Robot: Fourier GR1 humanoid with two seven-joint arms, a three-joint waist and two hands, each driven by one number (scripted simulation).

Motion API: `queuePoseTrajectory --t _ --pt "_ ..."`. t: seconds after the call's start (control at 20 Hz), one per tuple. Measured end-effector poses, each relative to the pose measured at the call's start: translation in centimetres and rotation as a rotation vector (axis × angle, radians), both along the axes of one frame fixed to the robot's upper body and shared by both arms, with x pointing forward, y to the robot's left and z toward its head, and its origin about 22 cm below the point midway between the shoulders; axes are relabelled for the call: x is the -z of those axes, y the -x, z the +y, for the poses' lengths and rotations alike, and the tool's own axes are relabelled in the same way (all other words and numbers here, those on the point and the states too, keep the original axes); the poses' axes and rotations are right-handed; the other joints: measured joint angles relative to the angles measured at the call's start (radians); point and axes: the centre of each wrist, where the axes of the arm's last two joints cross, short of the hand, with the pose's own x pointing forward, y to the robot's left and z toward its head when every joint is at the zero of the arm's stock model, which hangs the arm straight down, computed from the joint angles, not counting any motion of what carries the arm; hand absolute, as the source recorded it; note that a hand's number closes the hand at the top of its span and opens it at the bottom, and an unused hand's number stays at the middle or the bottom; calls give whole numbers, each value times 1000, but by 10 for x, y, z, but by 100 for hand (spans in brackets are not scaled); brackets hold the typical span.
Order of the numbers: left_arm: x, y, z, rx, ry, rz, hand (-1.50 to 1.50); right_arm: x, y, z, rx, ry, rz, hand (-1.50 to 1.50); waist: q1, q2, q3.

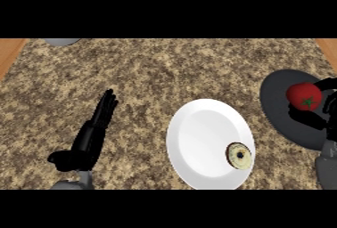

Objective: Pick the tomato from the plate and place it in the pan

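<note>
Where the forearms come in from the lower edge, the left hand (89,140) shows at the left over the speckled counter (164,71), its fingers (105,107) straight and close together, pointing away, the thumb out to the side low down; it holds nothing and touches nothing.

Just right of it lies the white plate (197,147), near the lower middle. On the plate's right part, close to the rim, lies a small round slice (239,156), pale at the edge with a dark centre; what it is cannot be told.

Further right and a little farther away sits the dark pan (280,95), partly cut by the right edge and just beside the plate without clearly touching it. The right hand (314,116) reaches in from the right edge over the pan, fingers curled about the tomato (303,95). The tomato is red with a green stalk end facing the view, and it is over the pan's right half, off the plate altogether. Whether it rests on the pan's floor or hangs just above it cannot be told, since the dark fingers merge with the dark pan beneath.

Farthest off, at the top left edge, part of a grey round thing (63,41) shows, mostly cut off. Strips of wood (10,53) flank the counter at both upper corners.
</note>
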Motion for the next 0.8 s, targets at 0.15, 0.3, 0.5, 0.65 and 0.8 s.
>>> queuePoseTrajectory --t 0.15,0.3,0.5,0.65,0.8 --pt "1 0 -2 2 3 1 0 11 -17 -23 30 -26 -57 150 3 0 0" --pt "0 -2 -4 5 0 2 0 16 -35 -48 52 -42 -95 150 6 1 0" --pt "-4 -1 4 10 -2 1 0 22 -57 -76 52 -46 -107 150 11 2 0" --pt "-2 0 -4 12 0 -2 0 25 -65 -92 52 -95 -4 -150 18 4 0" --pt "-3 -1 -3 27 3 -6 0 35 -67 -102 23 -115 199 -150 31 10 0"
